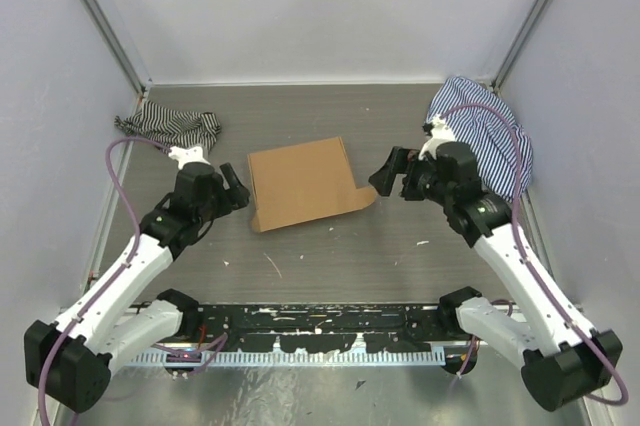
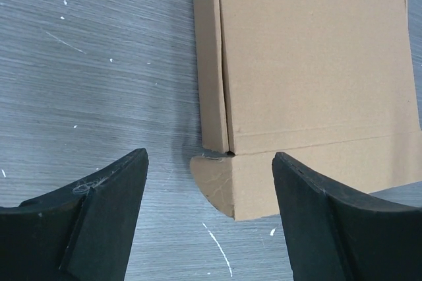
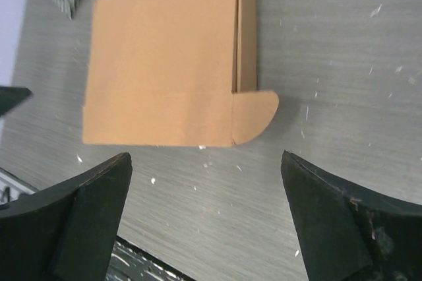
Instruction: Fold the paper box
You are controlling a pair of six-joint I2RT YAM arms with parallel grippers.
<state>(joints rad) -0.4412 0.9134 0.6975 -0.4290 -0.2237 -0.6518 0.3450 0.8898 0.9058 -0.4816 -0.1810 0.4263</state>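
Observation:
The paper box [image 1: 300, 184] lies flat on the grey table, a brown cardboard sheet with a rounded flap sticking out at its near right corner. My left gripper [image 1: 240, 186] hovers just left of the box, jaws open and holding nothing; the left wrist view has the box [image 2: 310, 83] ahead, its near left corner flap between my black fingers [image 2: 99, 215]. My right gripper [image 1: 392, 174] is just right of the box's rounded flap, open wide and empty. From the right wrist the box [image 3: 165, 76] and its rounded flap [image 3: 254, 116] lie ahead of the fingertips [image 3: 92, 208], apart from them.
A striped cloth [image 1: 168, 126] is bunched at the back left corner. Another striped cloth [image 1: 490, 136] lies by the right wall behind my right arm. Enclosure walls stand on three sides. The black base rail [image 1: 320, 331] runs along the near edge.

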